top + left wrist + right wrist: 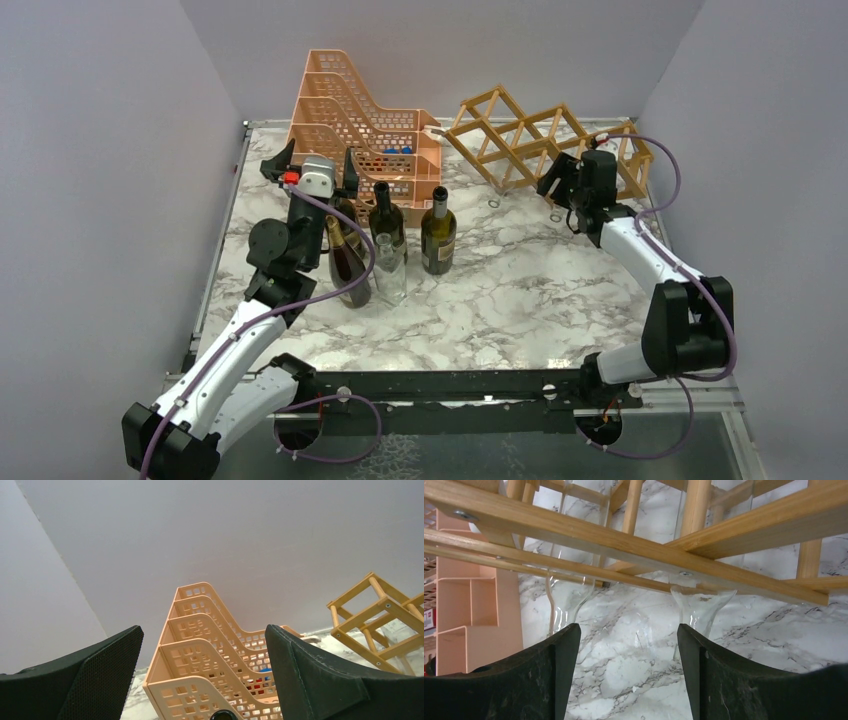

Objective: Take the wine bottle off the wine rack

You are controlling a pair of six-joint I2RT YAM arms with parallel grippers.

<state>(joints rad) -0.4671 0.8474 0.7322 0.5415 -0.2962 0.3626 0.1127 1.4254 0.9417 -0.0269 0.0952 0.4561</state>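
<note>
The wine rack, a light wooden lattice, stands at the back right. Two clear glass bottles lie in its lower cells, necks toward me: one at the left and one at the right; their mouths show as small rings in the top view. My right gripper is open just in front of the rack. In the right wrist view it is empty and the right bottle's neck runs down beside its right finger. My left gripper is open, empty, raised above the standing bottles, and points at the back wall.
An orange perforated tiered organizer stands at the back, left of the rack; it also shows in the left wrist view. Four dark bottles and a clear one stand upright in front of it. Grey walls close in three sides.
</note>
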